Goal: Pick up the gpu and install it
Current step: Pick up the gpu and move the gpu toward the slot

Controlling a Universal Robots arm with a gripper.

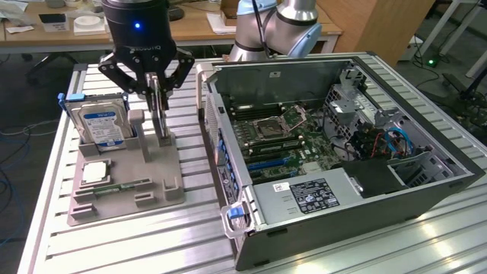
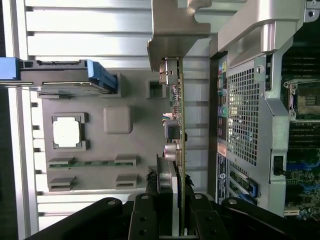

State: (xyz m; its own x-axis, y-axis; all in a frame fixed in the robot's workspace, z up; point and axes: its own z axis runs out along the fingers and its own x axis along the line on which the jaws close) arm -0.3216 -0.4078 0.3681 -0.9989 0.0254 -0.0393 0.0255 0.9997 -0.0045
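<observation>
At the exterior view's left, a hard drive [image 1: 99,123] in a blue frame stands upright in a grey fixture [image 1: 145,171]. Its lower part is hidden in the fixture's pocket. In front of it lie a square processor [image 1: 96,171] and a narrow memory stick [image 1: 122,186], the stick too small to read.

Just beside the drive, the black pincer [image 1: 154,94] reaches down from above, its fingers closed on the top edge of the gpu [image 1: 158,117]. The card stands upright and nearly edge-on, so its fan face cannot be seen. Its lower edge meets a slotted block of the fixture, and whether it sits in the slot or has just cleared it is hard to tell. In the wrist view the card runs as a thin line between the dark fingers [image 2: 145,215], with its pale bracket [image 2: 172,35] at the far end.

Toward the exterior view's right, the open computer case [image 1: 274,83] lies on its side showing the motherboard [image 1: 293,134]. Its far corner is within the frame.

Everything rests on a ribbed aluminium table [image 1: 137,240] with bright glare along the slats. Behind it are the arm's pale base [image 1: 278,25], a cluttered wooden desk [image 1: 190,28] and a wooden cabinet [image 1: 373,23].
</observation>
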